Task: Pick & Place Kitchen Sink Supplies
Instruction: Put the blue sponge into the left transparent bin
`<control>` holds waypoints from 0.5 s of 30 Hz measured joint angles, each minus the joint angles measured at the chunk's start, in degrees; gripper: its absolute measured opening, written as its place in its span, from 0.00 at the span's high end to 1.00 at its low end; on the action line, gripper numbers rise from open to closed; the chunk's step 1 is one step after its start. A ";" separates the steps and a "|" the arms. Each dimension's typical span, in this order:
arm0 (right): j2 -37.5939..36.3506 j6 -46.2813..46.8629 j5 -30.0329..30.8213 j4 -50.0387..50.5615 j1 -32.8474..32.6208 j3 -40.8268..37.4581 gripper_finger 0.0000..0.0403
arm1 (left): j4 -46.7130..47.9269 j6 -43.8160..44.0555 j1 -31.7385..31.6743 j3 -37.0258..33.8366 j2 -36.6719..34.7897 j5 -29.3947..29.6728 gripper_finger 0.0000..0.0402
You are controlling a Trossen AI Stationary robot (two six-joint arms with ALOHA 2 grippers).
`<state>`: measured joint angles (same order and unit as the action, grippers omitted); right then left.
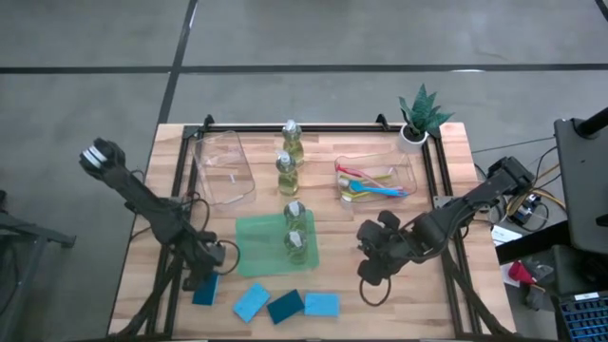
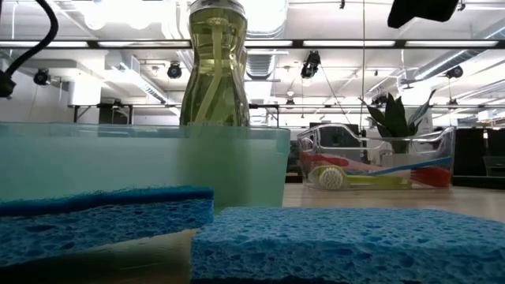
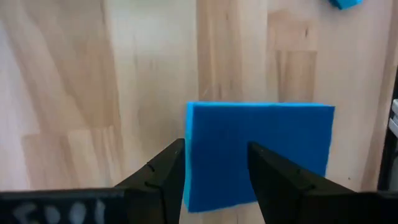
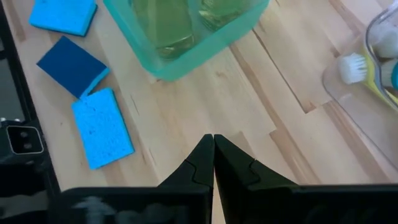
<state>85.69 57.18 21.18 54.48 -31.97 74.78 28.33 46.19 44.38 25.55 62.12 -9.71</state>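
Four blue sponges lie along the near edge of the table (image 1: 456, 142): one sponge at the left (image 1: 205, 290), then three close together, a light one (image 1: 251, 302), a dark one (image 1: 285, 307) and another light one (image 1: 321, 304). We see the left gripper (image 3: 214, 168) over that leftmost sponge, fingers parted, not yet closed. Our right gripper (image 4: 213, 149) hangs above bare wood at the near right, fingers pressed together, holding nothing. Farther in, two bottles (image 1: 295, 226) stand in the green bin (image 1: 252, 247). Beyond them two more bottles (image 1: 288, 157) stand in the open, between an empty clear bin (image 1: 225, 169) and a clear bin (image 1: 410, 176) of brushes (image 1: 372, 185). At the far right corner sits a potted plant (image 1: 418, 119)
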 joint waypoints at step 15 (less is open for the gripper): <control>-0.94 4.35 -0.19 3.69 0.00 0.00 0.98 | -1.76 -1.90 0.00 -0.63 7.95 0.17 0.64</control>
<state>84.75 61.53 20.99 58.17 -31.97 74.78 26.57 44.30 44.38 24.93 70.07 -9.54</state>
